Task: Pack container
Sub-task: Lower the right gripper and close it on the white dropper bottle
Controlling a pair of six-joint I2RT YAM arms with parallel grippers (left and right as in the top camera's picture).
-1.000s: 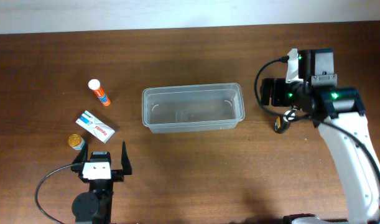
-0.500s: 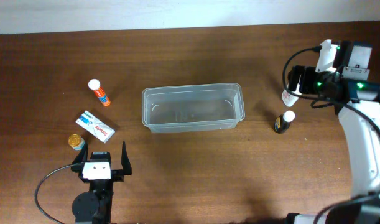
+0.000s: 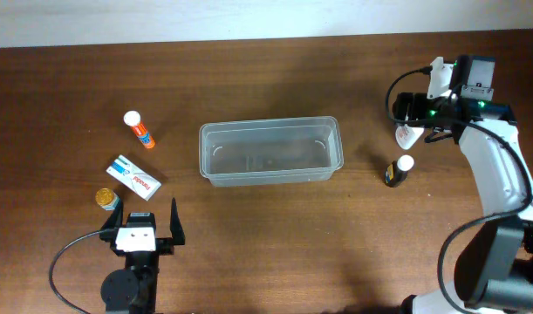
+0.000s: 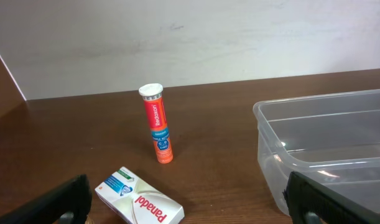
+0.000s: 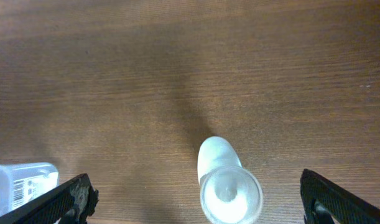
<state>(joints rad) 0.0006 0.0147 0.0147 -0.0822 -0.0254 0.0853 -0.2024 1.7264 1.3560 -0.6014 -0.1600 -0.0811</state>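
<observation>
The container (image 3: 270, 129), a clear tub, is sitting on the table (image 3: 275, 253) with its opening facing up. Its see-through floor is showing only the wood beneath it. To the container's left, an orange tube (image 3: 140, 129) is standing well apart from it. A Panadol box (image 3: 133, 177) and a small gold-lidded jar (image 3: 107, 200) are lying further toward the near-left. The left gripper (image 3: 146, 212) is hovering near the container's near-left corner, just beside the box, with its fingers spread wide and touching nothing. To the container's right, a dark bottle (image 3: 393, 174) with a white cap is standing upright. A white bottle (image 3: 407, 137) is standing just beyond it. The right gripper (image 5: 205, 198) is hanging over these two with its fingers wide apart, gripping nothing.
</observation>
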